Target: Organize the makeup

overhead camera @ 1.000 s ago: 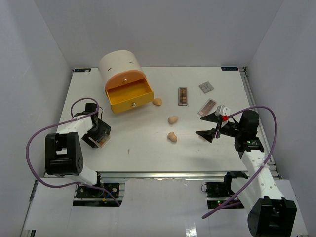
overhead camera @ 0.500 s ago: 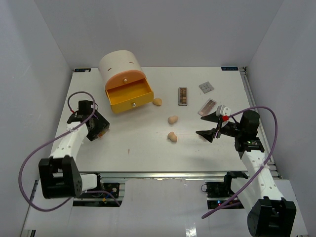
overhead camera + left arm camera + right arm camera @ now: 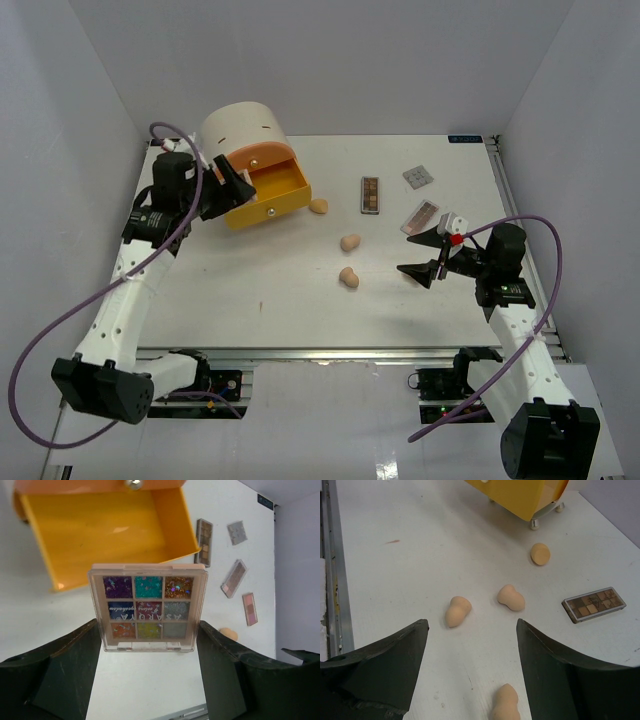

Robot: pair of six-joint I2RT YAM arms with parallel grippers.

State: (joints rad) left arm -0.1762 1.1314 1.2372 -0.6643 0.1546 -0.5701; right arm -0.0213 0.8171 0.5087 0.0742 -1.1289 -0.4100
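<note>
My left gripper (image 3: pixel 230 185) is shut on a clear-cased palette (image 3: pixel 148 607) of coloured glitter squares, held by its two side edges above the open yellow drawer (image 3: pixel 100 535). My right gripper (image 3: pixel 425 256) is open and empty, well above the table. Three tan sponges (image 3: pixel 457 611) (image 3: pixel 511 597) (image 3: pixel 540 553) lie ahead of it. A fourth sponge (image 3: pixel 504 704) lies on the table below its fingers. A brown palette (image 3: pixel 370 195), a grey palette (image 3: pixel 418 176) and a pink palette (image 3: pixel 421 216) lie at the back right.
The round cream drawer unit (image 3: pixel 240 125) stands at the back left, its yellow drawer (image 3: pixel 265 190) pulled out with an orange front above it. White walls enclose the table on three sides. A metal rail (image 3: pixel 332 570) runs along the near edge.
My left arm has risen and swung from the table's left side to the open yellow drawer, carrying the glitter palette. The right arm has not moved.
</note>
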